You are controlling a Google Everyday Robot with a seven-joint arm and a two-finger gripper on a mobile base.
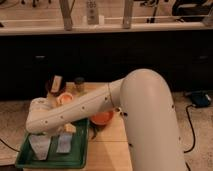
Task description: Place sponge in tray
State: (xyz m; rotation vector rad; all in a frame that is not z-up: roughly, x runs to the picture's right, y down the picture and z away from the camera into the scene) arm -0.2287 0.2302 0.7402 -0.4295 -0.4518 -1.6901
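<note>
Wooden table point(106, 148), gripper point(52, 144) above green tray point(50, 163), fingers point(40, 146) spread apart

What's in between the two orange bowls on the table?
The robot's white arm reaches across between the far orange bowl and the near orange bowl, shown in the camera view. Its hand hangs over the green tray.

Smooth white arm point(100, 105) with small dark dots, pale two-fingered tool point(52, 143) over tray point(50, 162).
</note>
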